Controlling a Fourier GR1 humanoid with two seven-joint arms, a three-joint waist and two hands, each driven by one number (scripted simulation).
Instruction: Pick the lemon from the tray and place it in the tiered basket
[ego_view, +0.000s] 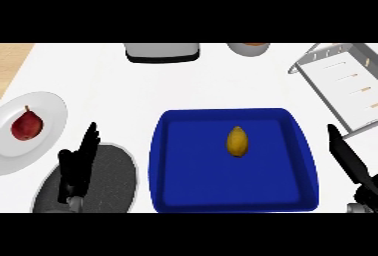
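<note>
1. Since the lemon (236, 141) lies untouched in the blue tray (166, 165), a little above the tray's middle, the pick has not begun; this looks like the approach step.
2. Right of the tray, the right hand (345, 152) hangs with fingers straight, holding nothing; left of the tray, the left hand (80, 162) rests open, fingers up, over a grey plate (118, 180).
3. Next, I judge, the right hand must cross the tray's rim, close round the lemon and lift it toward the tiered basket (347, 82), above and right of the tray.
4. Yellow, small and oval, the lemon lies lengthwise, pointed ends up and down.
</note>
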